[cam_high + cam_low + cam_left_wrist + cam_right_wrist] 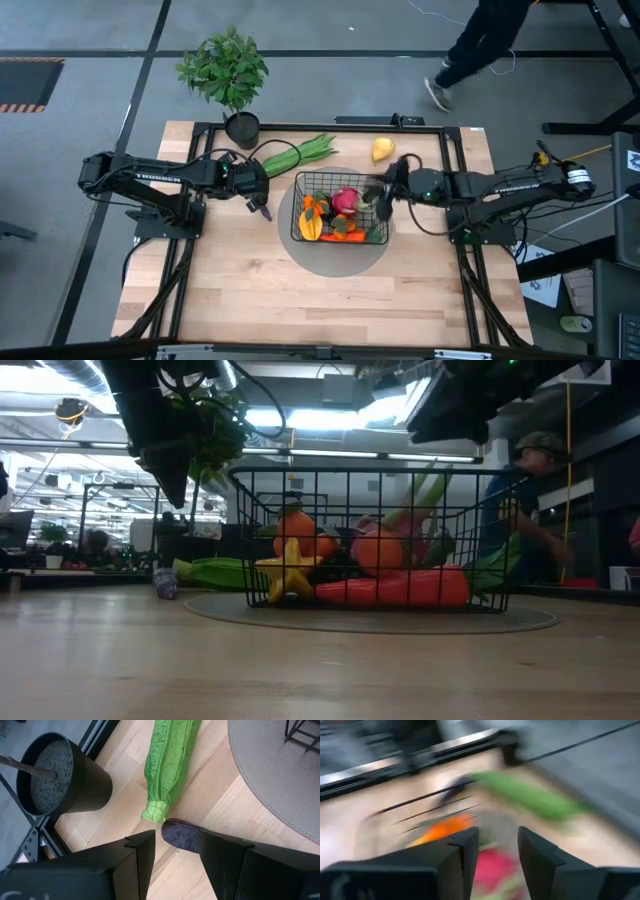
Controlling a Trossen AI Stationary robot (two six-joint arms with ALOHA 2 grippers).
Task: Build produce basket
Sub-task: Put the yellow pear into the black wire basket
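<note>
The black wire basket point(335, 182) point(250, 510) stands on a round grey mat and holds a pink dragon fruit point(347, 199) point(383, 547), a carrot point(400, 588), a tangerine point(300, 530) and a yellow star-shaped fruit point(288, 575). A dark purple eggplant lies on the wood left of the mat, at the cut end of the green stalk bundle point(167, 765) point(300, 153). My left gripper point(176, 847) point(262, 205) hovers open above the eggplant. My right gripper point(498, 837) point(385, 195) hangs open over the basket's right side, above the dragon fruit. A yellow fruit point(383, 150) lies behind the basket.
A leafy plant in a black pot point(240, 128) point(60, 775) stands at the table's far edge, close to the left gripper and the bundle's end. The grey mat point(280, 785) reaches past the basket on all sides. A person point(470, 50) walks beyond the far edge.
</note>
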